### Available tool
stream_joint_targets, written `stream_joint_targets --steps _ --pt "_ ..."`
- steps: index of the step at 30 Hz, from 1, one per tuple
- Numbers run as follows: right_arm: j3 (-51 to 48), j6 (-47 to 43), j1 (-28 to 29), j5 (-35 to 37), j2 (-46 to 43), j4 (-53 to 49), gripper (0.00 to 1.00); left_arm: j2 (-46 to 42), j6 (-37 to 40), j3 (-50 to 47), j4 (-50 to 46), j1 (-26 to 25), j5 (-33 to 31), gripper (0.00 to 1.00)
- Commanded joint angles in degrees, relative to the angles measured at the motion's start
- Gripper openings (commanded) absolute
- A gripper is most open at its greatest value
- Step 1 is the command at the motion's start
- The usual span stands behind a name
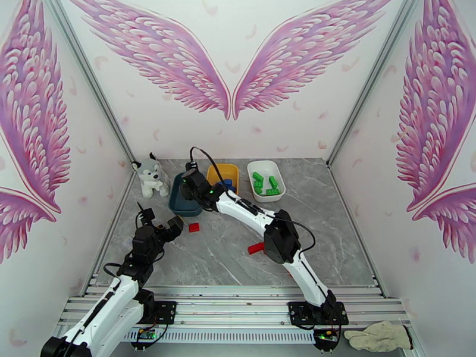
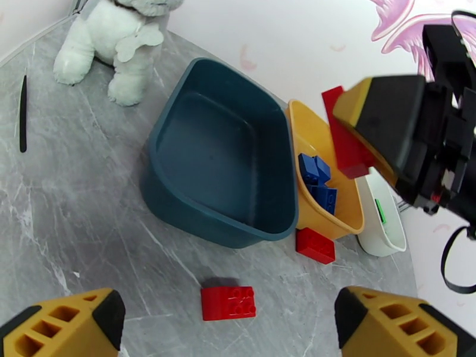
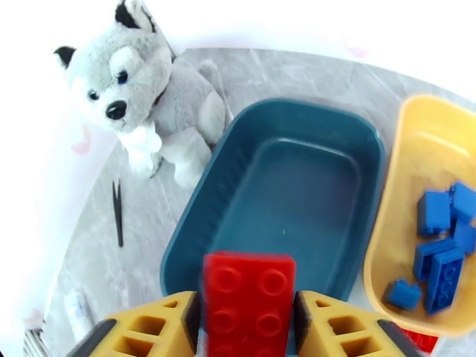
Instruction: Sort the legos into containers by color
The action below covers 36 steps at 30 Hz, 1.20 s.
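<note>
Two risks | clamps red lego [image 3: 249, 281] in right pincer [image 3: 247, 319] over teal tray [image 3: 297, 191] by table's far edge | holds left pincer [image 2: 229, 334] apart | could clip rim or drop into yellow tray [image 3: 437, 147]

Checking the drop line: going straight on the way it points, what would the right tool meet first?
Probably the dark teal tray, straight ahead of the right tool and its held red brick; depth is unclear.
</note>
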Motion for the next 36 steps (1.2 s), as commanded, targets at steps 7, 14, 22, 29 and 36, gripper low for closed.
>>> stream_joint_targets --steps 7,14,22,29,36 --pt "-16.31 -2.53 -0.11 -1.36 -11.11 2.05 0.69 1.35 3.11 1.06 0.21 0.19 2.17 0.99" --pt "-47.03 0.64 -0.03 4.78 -31.33 10.49 0.75 12.62 6.01 5.58 3.39 -6.06 -1.39 0.99" --pt "-72.18 10.86 -0.26 14.54 -45.74 10.82 0.91 31.34 7.89 14.96 10.71 -23.09 -9.0 0.99" --pt "-89.65 19.19 -0.37 17.97 -55.56 12.95 0.89 46.84 6.67 23.84 16.71 -29.53 -5.87 0.97" --pt "-92.64 20.98 -0.43 21.45 -62.48 8.18 0.91 51.84 6.33 27.48 18.8 -30.36 -2.81 0.96"
